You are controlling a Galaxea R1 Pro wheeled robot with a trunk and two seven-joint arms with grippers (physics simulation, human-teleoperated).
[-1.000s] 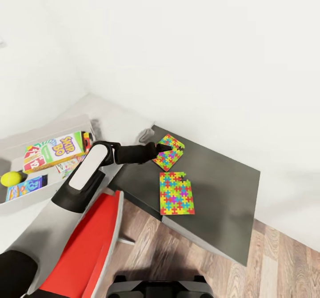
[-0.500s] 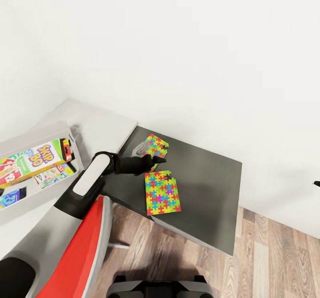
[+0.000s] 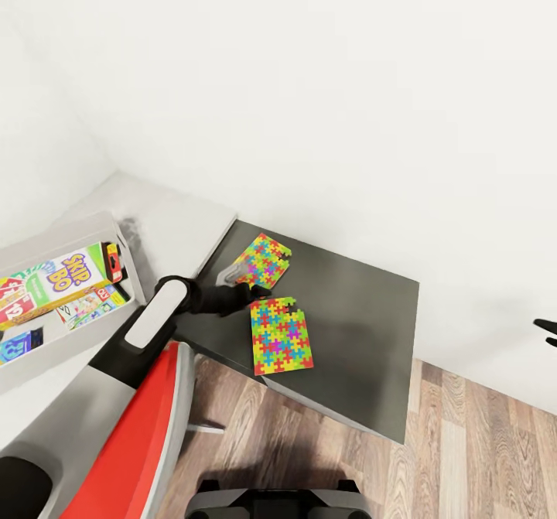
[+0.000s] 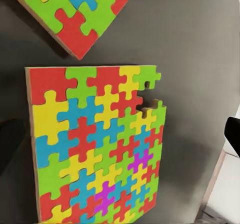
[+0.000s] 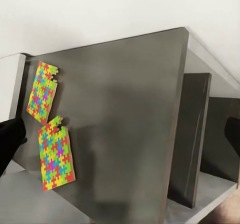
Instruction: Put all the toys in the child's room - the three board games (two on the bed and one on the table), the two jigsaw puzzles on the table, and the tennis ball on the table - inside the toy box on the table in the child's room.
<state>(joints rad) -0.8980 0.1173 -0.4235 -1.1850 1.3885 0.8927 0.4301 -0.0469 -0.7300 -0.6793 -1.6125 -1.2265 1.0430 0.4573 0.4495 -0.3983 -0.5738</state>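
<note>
White walls close in a dark grey desk (image 3: pixel 363 310) above a wood-plank floor. At far left, the toy box (image 3: pixel 73 229) already holds the SKIP BO board game (image 3: pixel 58 279). My left pincer (image 3: pixel 251 292) hovers at the desk's near-left edge, between the two jigsaw puzzles (image 3: pixel 263 260) (image 3: pixel 281 335), probably lining up a grasp; I cannot tell whether it is spread. My left wrist view shows the nearer puzzle's (image 4: pixel 95 146) missing corner piece. My right pincer (image 3: pixel 546 331) barely shows; its state is unclear.

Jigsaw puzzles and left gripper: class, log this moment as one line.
left gripper: beside puzzles, state unclear | near puzzle: flat on dark table | far puzzle: flat | toy box: holds game box
</note>
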